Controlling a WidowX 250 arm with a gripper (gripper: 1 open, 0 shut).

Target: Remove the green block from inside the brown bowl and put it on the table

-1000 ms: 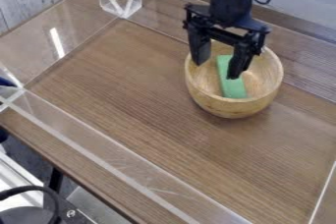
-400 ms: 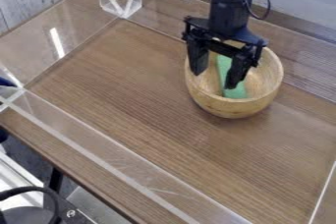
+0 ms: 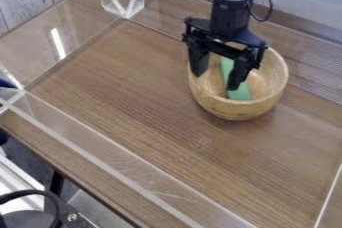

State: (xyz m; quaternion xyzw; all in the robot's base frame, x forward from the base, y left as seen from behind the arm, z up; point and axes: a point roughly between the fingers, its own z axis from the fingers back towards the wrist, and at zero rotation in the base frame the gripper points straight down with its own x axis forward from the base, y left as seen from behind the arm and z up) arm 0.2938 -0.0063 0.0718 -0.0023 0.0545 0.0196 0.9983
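Hanging spread wide and empty, the gripper [image 3: 223, 60] is too far left to straddle the green block [image 3: 241, 84] inside the brown bowl [image 3: 241, 100]; one finger is risking striking the rim, tipping it.

table [image 3: 120, 102]: dark brown wood-grain top, smooth, with a faint sheen where light falls on it
table walls [image 3: 60, 42]: clear acrylic or similar transparent plastic, glossy, with bright glare streaks
brown bowl [image 3: 221, 102]: light tan wood, smooth thick rim, satin rather than shiny
green block [image 3: 245, 85]: solid bright green, even matt colour; possibly painted wood or plastic, too small to tell
gripper [image 3: 222, 65]: black, matt, hard-looking fingers, probably plastic or coated metal
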